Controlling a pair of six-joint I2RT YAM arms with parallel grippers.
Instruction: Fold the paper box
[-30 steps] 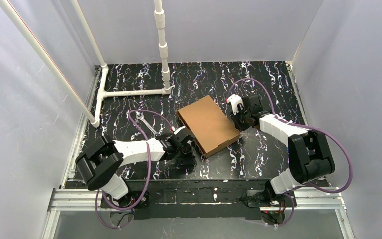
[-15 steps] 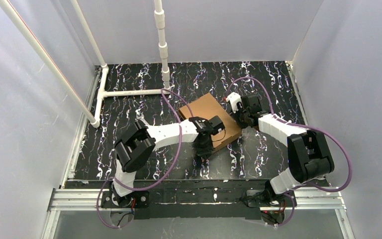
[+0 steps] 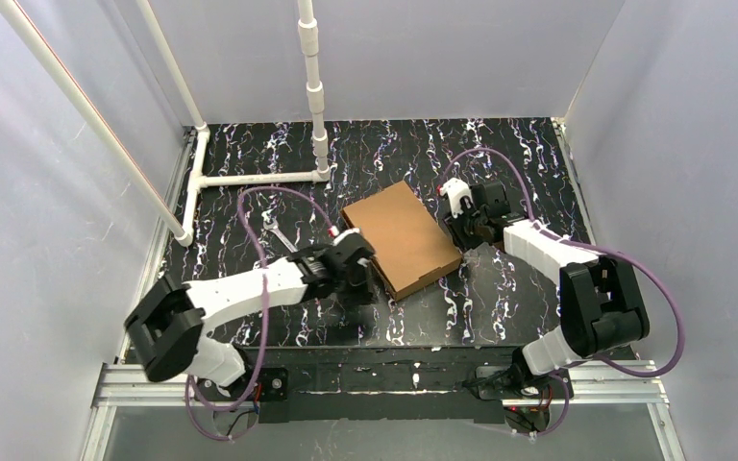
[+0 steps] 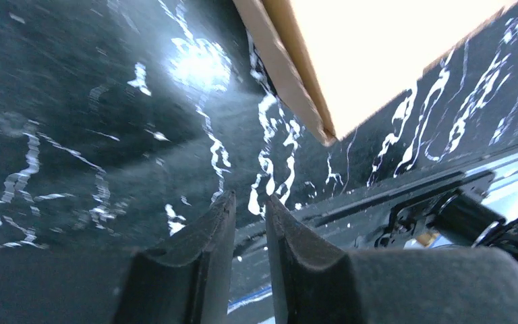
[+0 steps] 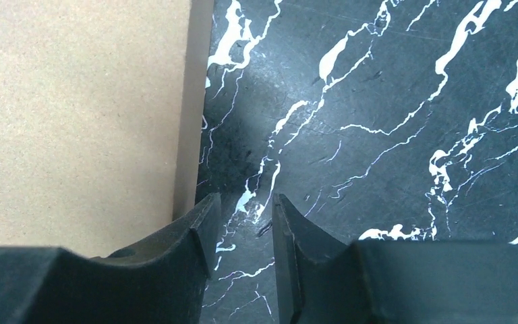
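The paper box (image 3: 399, 235) lies closed and flat on the black marbled table, a plain brown cardboard rectangle turned at an angle. My left gripper (image 3: 363, 288) hovers beside its near-left corner. In the left wrist view the box (image 4: 351, 61) sits up and to the right of that gripper (image 4: 249, 200), whose jaws stand slightly open with nothing between them. My right gripper (image 3: 458, 233) is at the box's right edge. In the right wrist view the box (image 5: 74, 115) fills the left side, and the right gripper (image 5: 244, 199) is open over bare table, its left finger (image 5: 199, 229) just beside the cardboard edge.
A white pipe frame (image 3: 250, 178) with an upright pipe (image 3: 314, 86) stands at the back left. A metal wrench (image 3: 283, 238) lies on the table left of the box, near the left arm. Purple cables loop over both arms. The table's front rail (image 4: 411, 196) lies just beyond the left fingers.
The left arm swung over the box's near end, then came back to its near-left corner, and its jaws parted a little. The right gripper's jaws widened slightly beside the box's right edge.
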